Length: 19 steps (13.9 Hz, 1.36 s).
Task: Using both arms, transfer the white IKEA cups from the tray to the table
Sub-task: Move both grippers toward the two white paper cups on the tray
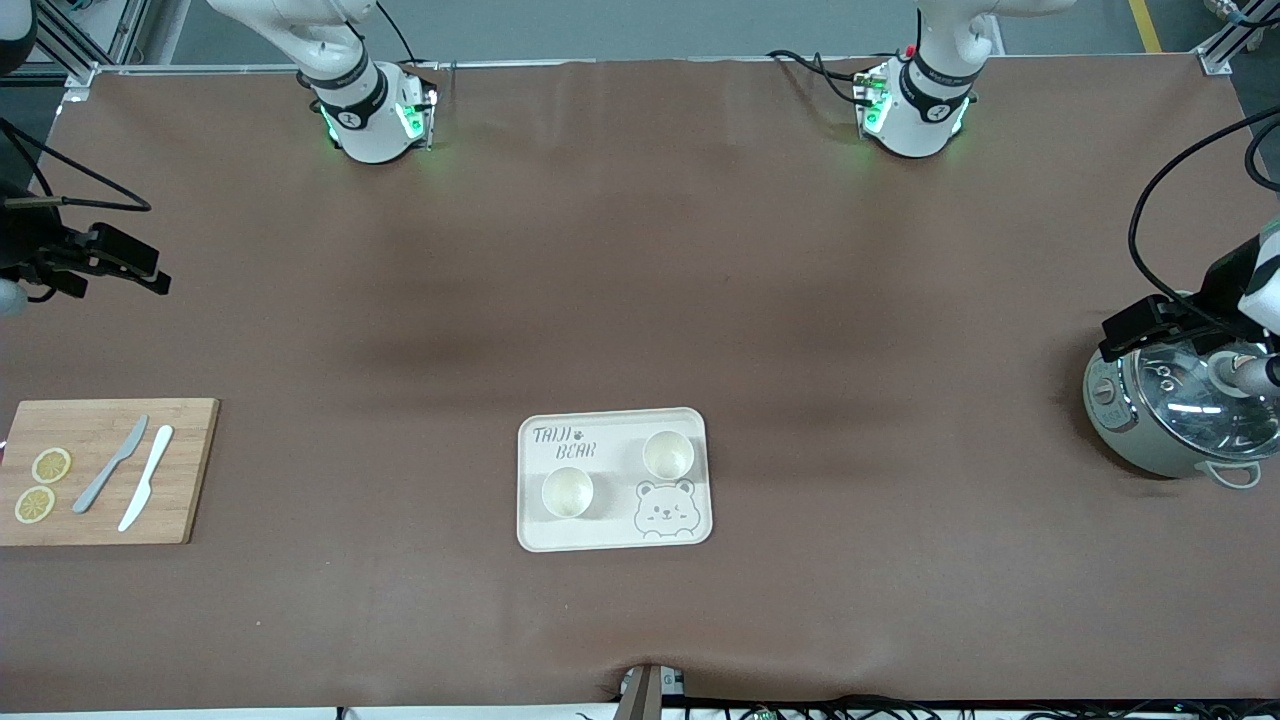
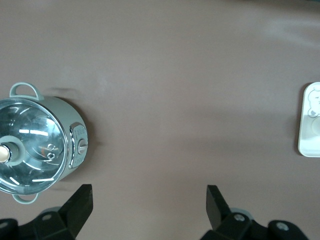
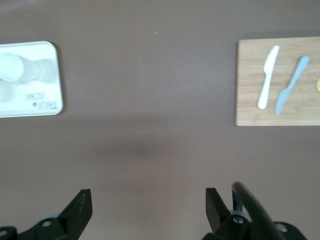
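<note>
Two white cups (image 1: 668, 454) (image 1: 567, 492) stand upright, mouths up, on the tray (image 1: 540, 530) at lower centre of the table (image 1: 640, 300); they look light, rigid, slick and breakable, best pinched across the rim. Left gripper (image 2: 149, 197), mid-right over a pot (image 1: 1165, 415), and right gripper (image 3: 148, 200), mid-left, hang wide open, empty.

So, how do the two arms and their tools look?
Both arms are white with black joint bands; the left arm's base and the right arm's base glow green. Black cables run along them. The left tool and right tool are black, each with two blocky fingers.
</note>
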{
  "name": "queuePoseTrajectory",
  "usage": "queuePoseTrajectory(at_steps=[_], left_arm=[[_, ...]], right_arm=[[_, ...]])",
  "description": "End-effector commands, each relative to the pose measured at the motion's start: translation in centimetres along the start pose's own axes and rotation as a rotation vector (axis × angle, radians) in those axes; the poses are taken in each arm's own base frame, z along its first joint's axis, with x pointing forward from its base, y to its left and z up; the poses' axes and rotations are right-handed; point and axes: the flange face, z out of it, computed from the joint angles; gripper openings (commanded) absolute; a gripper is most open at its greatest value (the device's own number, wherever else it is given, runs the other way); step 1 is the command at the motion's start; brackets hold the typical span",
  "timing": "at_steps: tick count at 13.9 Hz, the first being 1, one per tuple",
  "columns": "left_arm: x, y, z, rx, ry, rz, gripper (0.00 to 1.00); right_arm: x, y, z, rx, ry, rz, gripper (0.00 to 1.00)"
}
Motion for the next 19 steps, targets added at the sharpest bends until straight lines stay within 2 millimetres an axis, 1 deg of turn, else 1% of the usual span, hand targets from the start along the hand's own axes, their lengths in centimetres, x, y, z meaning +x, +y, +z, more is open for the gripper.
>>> queuePoseTrajectory(at_steps=[1,3,4,5,6,7,9,11,12,13,14,16,17,19], left_arm=[[0.3,1.0,1.9,-0.008,-0.043,0.015,1.00],[0.9,2.8,3.9,-0.007,-0.066,0.036,1.00],[1.2,3.8,4.7,-0.010,-0.070,0.036,1.00],[1.6,4.7,5.4,-0.012,-0.061,0.017,1.00],[1.9,6.0,6.0,-0.014,-0.051,-0.010,1.00],[2.2,7.3,7.1,-0.013,-0.053,-0.046,1.00],[2.7,10.5,9.7,-0.034,-0.064,-0.111,1.00],[3.2,13.3,11.3,-0.049,-0.035,-0.186,1.00],[3.4,15.0,12.3,-0.066,-0.026,-0.217,1.00],[3.4,16.9,13.4,-0.079,-0.021,-0.245,1.00],[3.5,18.1,14.1,-0.089,-0.004,-0.280,1.00],[3.6,22.3,16.4,-0.111,0.034,-0.338,1.00],[3.6,24.0,17.8,-0.126,0.056,-0.370,1.00],[3.0,27.6,19.9,-0.147,0.077,-0.394,1.00]], right_arm=[[2.8,-4.0,1.0,0.027,-0.005,0.019,1.00],[4.8,-7.7,2.0,0.031,-0.008,0.050,1.00],[5.5,-10.1,2.9,0.029,-0.012,0.053,1.00],[6.1,-11.9,3.6,0.031,-0.007,0.072,1.00],[6.5,-13.7,4.3,0.036,0.003,0.090,1.00],[6.7,-15.6,5.2,0.038,0.012,0.099,1.00],[7.2,-18.9,7.3,0.042,0.020,0.118,1.00],[8.1,-22.3,9.3,0.066,0.071,0.150,1.00],[8.6,-23.5,10.7,0.074,0.084,0.175,1.00],[9.1,-24.3,11.9,0.080,0.094,0.201,1.00],[9.5,-25.0,13.3,0.083,0.098,0.225,1.00],[10.4,-26.4,16.0,0.097,0.124,0.254,1.00],[10.8,-27.3,17.7,0.102,0.132,0.263,1.00],[11.4,-28.9,21.4,0.101,0.146,0.256,1.00]])
